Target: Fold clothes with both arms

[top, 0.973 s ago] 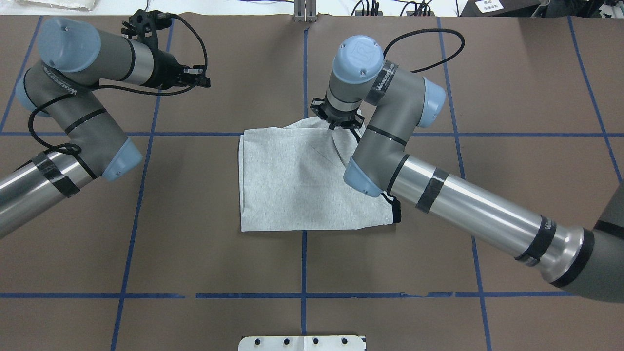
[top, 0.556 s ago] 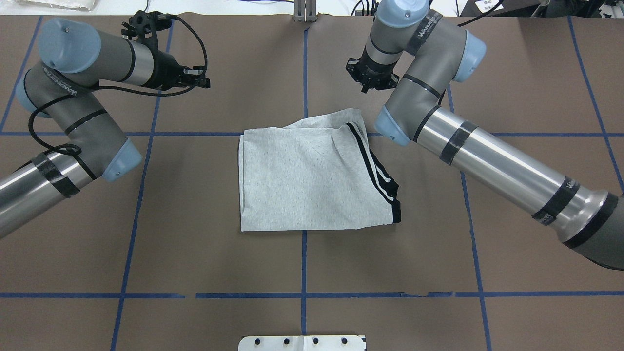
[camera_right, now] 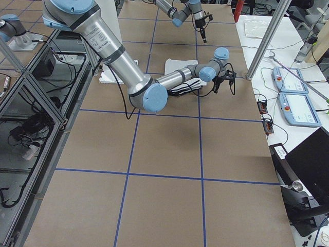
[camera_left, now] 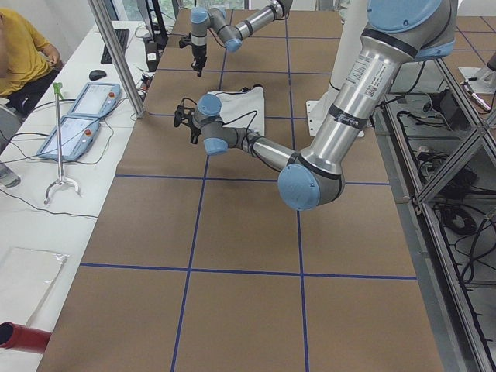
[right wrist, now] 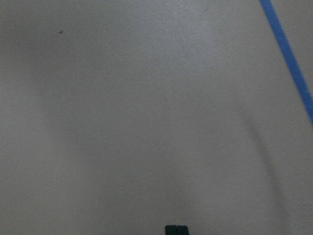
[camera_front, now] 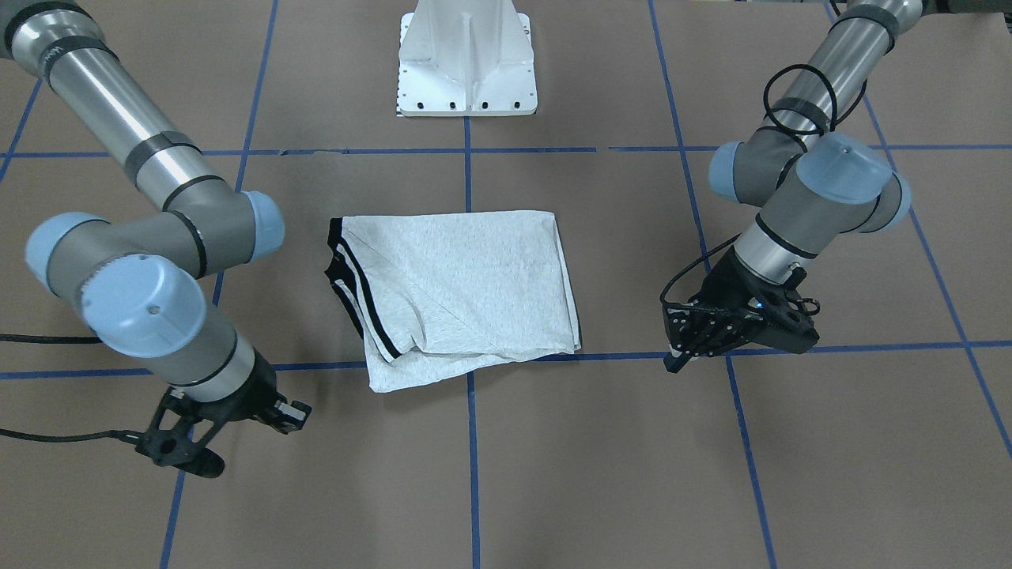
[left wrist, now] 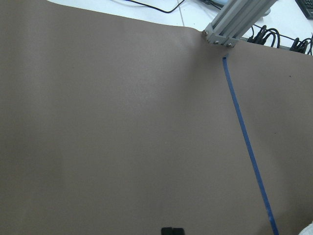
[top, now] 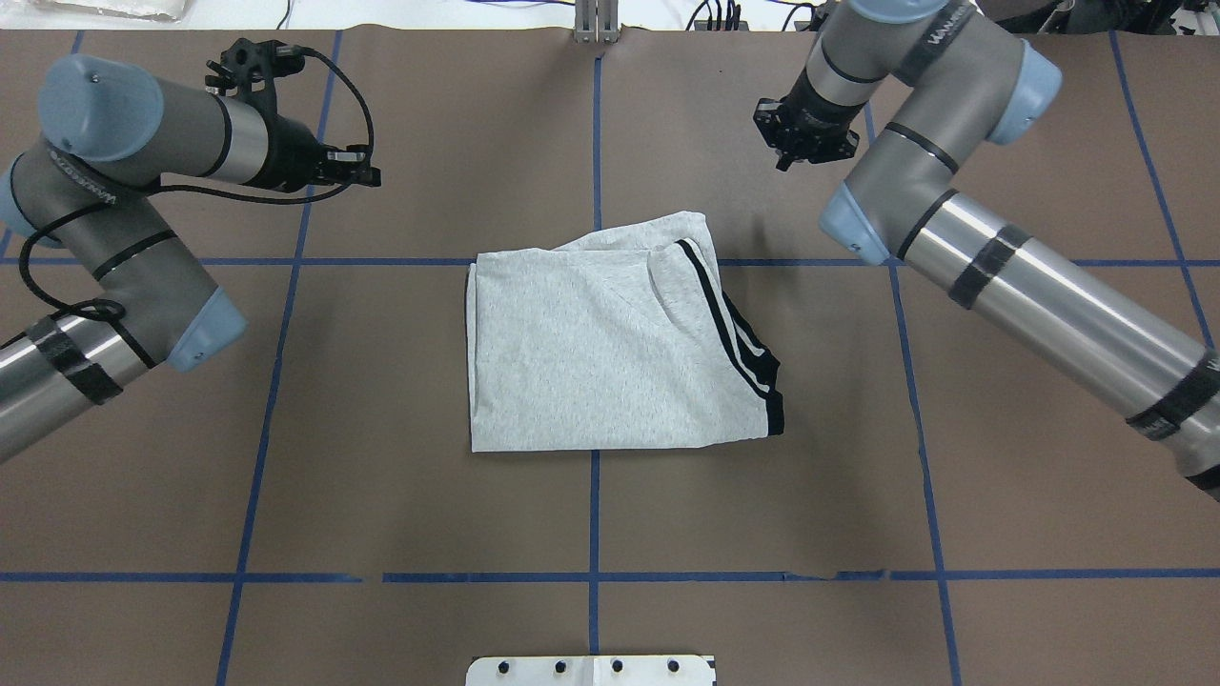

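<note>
While both arms hang clear of the cloth, the grey T-shirt (top: 610, 353) lies folded on the brown table (top: 381, 476), its black stripes along the edge on the right gripper's (top: 783, 162) side. That gripper hovers well beyond the shirt's far corner, fingertips pressed together on nothing. On the shirt's other side and well apart from it, the left gripper (top: 370, 176) is likewise closed and empty, above bare table near a blue tape line (left wrist: 247, 142)
</note>
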`<state>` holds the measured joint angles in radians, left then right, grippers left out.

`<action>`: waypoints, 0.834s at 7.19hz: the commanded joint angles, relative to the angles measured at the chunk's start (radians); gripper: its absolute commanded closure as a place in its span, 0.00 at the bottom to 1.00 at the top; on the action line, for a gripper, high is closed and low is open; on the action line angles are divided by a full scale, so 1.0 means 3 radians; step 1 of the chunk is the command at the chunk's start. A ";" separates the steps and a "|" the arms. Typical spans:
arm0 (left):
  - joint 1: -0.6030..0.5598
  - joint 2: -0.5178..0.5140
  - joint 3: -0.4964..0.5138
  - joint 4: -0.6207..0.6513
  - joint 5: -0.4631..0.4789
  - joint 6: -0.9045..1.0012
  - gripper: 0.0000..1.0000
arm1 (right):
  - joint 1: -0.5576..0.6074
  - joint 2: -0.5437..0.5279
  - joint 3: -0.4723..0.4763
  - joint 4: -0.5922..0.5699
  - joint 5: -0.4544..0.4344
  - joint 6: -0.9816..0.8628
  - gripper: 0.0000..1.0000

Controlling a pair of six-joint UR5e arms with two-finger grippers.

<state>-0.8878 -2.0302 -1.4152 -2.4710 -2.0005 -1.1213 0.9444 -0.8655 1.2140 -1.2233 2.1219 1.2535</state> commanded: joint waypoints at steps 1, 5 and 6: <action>-0.0204 0.0394 -0.0292 0.0004 -0.0208 0.0152 1.00 | 0.0343 -0.0717 0.0670 -0.0023 0.0233 -0.0382 0.72; -0.1257 0.1080 -0.0483 0.0406 -0.0833 0.2172 0.82 | 0.1298 -0.1786 0.1219 -0.0394 0.0714 -0.2428 0.58; -0.1538 0.1091 -0.0518 0.0844 -0.0838 0.2806 0.67 | 0.1564 -0.1935 0.1271 -0.0685 0.0715 -0.3103 0.55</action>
<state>-1.2433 -1.7275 -1.5594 -2.3449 -2.2408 -0.5193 1.3149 -1.3717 1.5676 -1.3335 2.3288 0.5789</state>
